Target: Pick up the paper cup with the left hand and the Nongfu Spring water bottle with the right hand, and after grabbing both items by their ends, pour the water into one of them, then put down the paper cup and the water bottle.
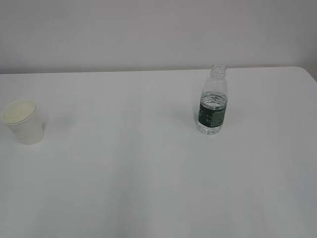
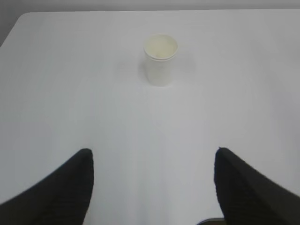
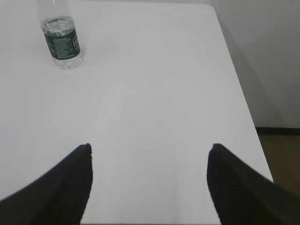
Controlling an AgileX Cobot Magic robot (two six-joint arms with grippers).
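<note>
Left claw (image 2: 152, 161) wide – bare table (image 2: 70, 93) before paper cup (image 2: 161, 60)

Everything's looking pretty washed out here: white table (image 1: 148, 188), pale grey wall (image 1: 148, 29). The paper cup (image 1: 24, 122) is showing white outside, creamy yellow inside. The Nongfu Spring water bottle (image 1: 213, 101) is clear, wearing a dark green label with white print. Gripper fingers (image 2: 61, 192) are reading black, finely ribbed.
</note>
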